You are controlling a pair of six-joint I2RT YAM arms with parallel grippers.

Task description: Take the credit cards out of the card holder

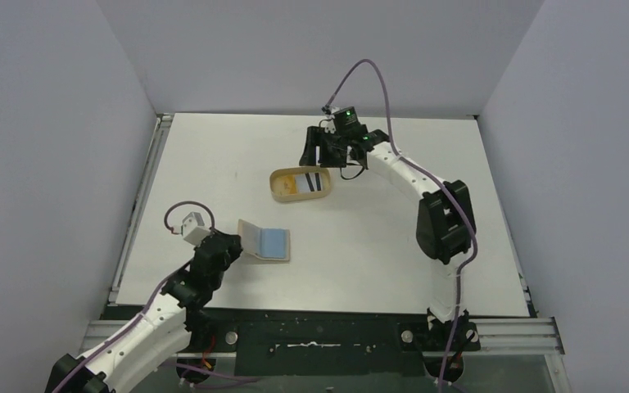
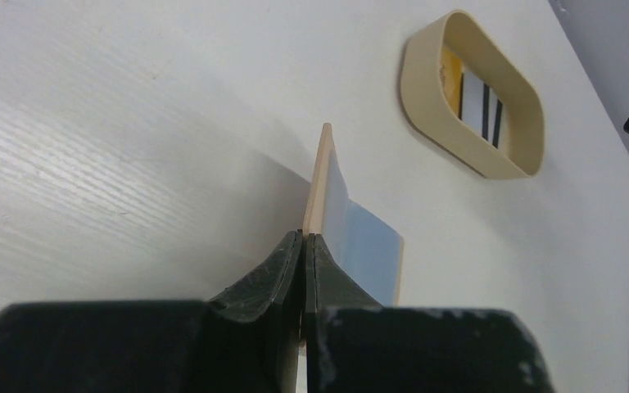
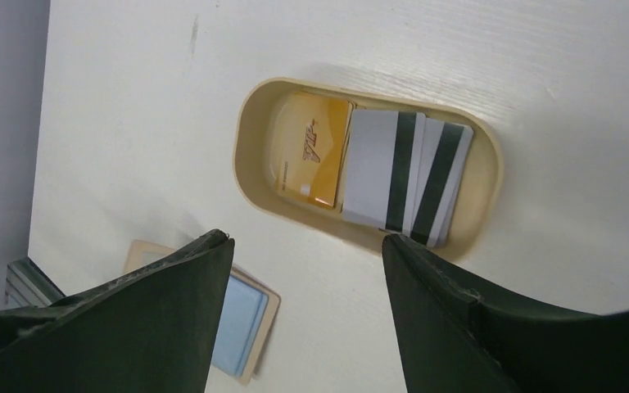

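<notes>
Fingers of left gripper [image 2: 303, 239] are pinching the tan-brown folding card holder [image 2: 319, 176], right gripper [image 3: 307, 241] gaping.
Glossy plastic credit cards [image 3: 377, 168] are overlapping, half-hidden, in the oval tan tray [image 3: 244, 164].

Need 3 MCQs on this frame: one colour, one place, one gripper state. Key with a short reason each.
1. The card holder's inner panel is:
A) red
B) light blue
C) green

2. The credit cards lie:
A) in the oval tray
B) inside the card holder
C) stacked on top of the card holder

3. The left gripper is:
A) open above the tray
B) shut on a card
C) shut on the card holder's flap

Key:
1 B: the opened holder shows a light blue panel.
2 A: the orange card and the striped ones sit inside the tray's rim.
3 C: its closed fingers pinch the tan flap.
</notes>
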